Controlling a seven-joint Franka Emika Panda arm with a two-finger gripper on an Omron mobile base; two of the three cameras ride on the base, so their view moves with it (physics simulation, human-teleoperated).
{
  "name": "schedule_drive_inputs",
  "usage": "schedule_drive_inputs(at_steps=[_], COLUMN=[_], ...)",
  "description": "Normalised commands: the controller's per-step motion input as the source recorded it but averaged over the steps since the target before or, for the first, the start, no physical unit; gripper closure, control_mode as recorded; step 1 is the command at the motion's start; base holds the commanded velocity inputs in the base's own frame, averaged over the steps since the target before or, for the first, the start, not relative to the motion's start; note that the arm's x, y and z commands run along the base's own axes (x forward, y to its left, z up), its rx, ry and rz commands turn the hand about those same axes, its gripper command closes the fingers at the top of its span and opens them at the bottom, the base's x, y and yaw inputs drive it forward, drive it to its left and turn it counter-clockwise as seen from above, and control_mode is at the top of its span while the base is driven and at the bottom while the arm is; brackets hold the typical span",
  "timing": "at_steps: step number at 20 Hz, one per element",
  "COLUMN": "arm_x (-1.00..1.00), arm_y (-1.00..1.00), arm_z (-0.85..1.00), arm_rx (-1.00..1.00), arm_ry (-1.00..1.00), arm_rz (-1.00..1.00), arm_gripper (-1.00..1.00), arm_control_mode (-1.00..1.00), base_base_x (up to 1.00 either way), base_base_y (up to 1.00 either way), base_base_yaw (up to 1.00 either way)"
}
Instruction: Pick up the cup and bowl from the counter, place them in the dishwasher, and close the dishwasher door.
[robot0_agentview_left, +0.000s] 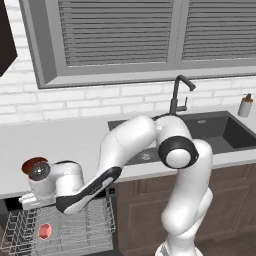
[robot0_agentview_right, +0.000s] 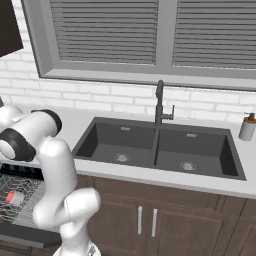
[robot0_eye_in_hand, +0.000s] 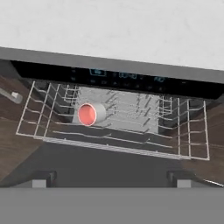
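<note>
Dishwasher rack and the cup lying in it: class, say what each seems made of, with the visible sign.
The rack looks like thin metal wire with a pale grey coating: slim crossing rods, open mesh. The cup, lying on its side, looks like matte ceramic or plastic: smooth grey-white wall, flat red inside, no shine. As a rendered scene, both are guesses.

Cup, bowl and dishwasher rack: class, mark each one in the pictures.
cup (robot0_eye_in_hand: 90, 113), hand view, red open mouth.
bowl (robot0_agentview_left: 31, 163), left base view, exposed rim.
dishwasher rack (robot0_eye_in_hand: 192, 131), hand view, right-hand wires.
</note>
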Motion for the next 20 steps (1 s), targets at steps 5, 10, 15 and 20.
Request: schedule_drive_inputs(at_steps=[5, 10, 15, 20], arm_x=[0.33, 0.21, 0.16, 0.39], arm_y=[0.14, 0.08, 0.03, 0.11], arm_z=[0.83, 0.13, 0.0, 0.07], arm_rx=[-0.17, -0.03, 0.0, 0.0], arm_ry=[0.34, 0.06, 0.0, 0.0], arm_rz=[0.09, 0.03, 0.0, -0.01], arm_gripper=[-1.0, -1.0, -1.0, -1.0], arm_control_mode=[-1.0, -1.0, -1.0, -1.0], base_base_x=[0.0, 0.0, 0.0, 0.0], base_base_y=[0.0, 0.0, 0.0, 0.0], base_base_yaw=[0.0, 0.0, 0.0, 0.0])
